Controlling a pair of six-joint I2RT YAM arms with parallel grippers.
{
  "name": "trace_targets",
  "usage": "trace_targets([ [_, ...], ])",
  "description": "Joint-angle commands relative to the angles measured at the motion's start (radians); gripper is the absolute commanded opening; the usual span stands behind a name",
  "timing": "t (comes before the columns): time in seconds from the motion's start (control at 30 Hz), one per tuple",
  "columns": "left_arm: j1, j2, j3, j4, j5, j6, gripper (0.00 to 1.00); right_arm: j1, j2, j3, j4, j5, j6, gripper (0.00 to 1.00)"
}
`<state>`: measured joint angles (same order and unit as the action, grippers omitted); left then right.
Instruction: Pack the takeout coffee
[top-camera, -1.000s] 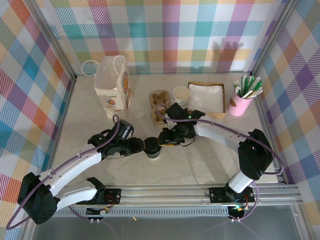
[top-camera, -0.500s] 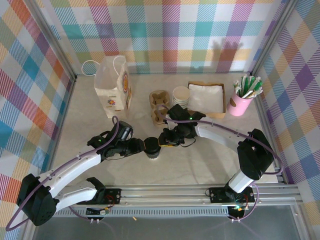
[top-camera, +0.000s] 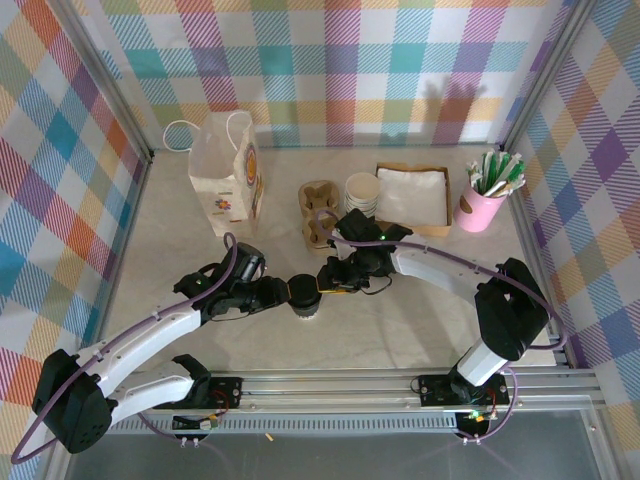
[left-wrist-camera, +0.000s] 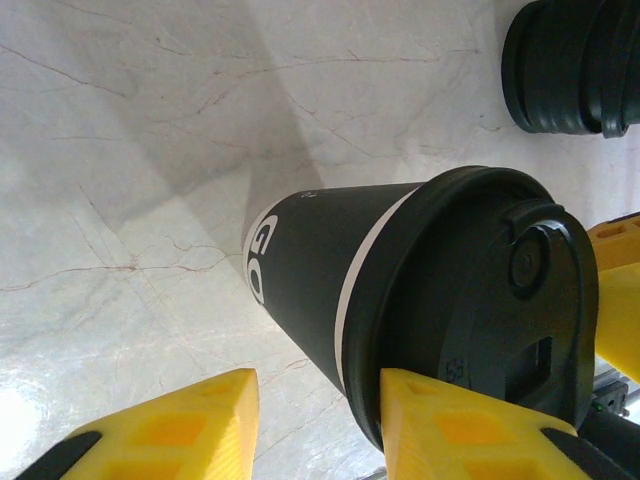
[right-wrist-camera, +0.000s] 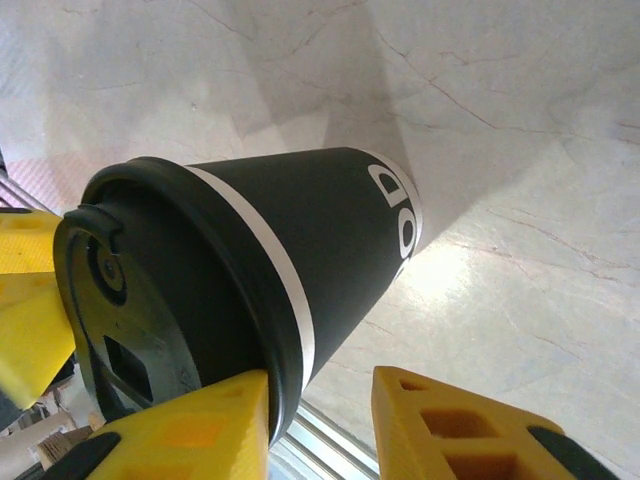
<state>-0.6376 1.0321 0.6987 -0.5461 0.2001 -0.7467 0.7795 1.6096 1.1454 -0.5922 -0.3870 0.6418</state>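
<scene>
The takeout coffee (top-camera: 303, 296), a dark cup with a black lid, stands on the table's near middle. My left gripper (top-camera: 283, 292) comes at it from the left and my right gripper (top-camera: 326, 281) from the right. In the left wrist view the cup (left-wrist-camera: 320, 260) is tilted across the frame. The left gripper (left-wrist-camera: 318, 420) is open; one yellow finger (left-wrist-camera: 470, 425) rests against the lid rim (left-wrist-camera: 365, 330), and bare table shows between the fingers. In the right wrist view the right gripper (right-wrist-camera: 320, 425) is open, one finger (right-wrist-camera: 190, 430) touching the rim of the cup (right-wrist-camera: 320, 230).
A white paper bag (top-camera: 225, 180) stands at the back left. Behind the cup are a cardboard cup carrier (top-camera: 318, 212), stacked white-rimmed cups (top-camera: 362, 190), a napkin tray (top-camera: 413, 195) and a pink holder (top-camera: 485, 200). A stack of black lids (left-wrist-camera: 575, 65) lies close by.
The right gripper has hardly moved. The cup and the left arm have stayed put.
</scene>
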Motion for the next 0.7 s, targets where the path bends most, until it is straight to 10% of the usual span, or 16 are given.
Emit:
trace_targets([
  [0.0,0.007,-0.001,0.046,-0.104,-0.013,0.032,0.37,0.014,0.033,0.044,-0.091,0.047,-0.029,0.34],
  [0.67,0.01,0.13,0.243,-0.172,-0.088,0.201,0.43,0.014,0.01,0.14,-0.165,0.05,-0.054,0.38],
])
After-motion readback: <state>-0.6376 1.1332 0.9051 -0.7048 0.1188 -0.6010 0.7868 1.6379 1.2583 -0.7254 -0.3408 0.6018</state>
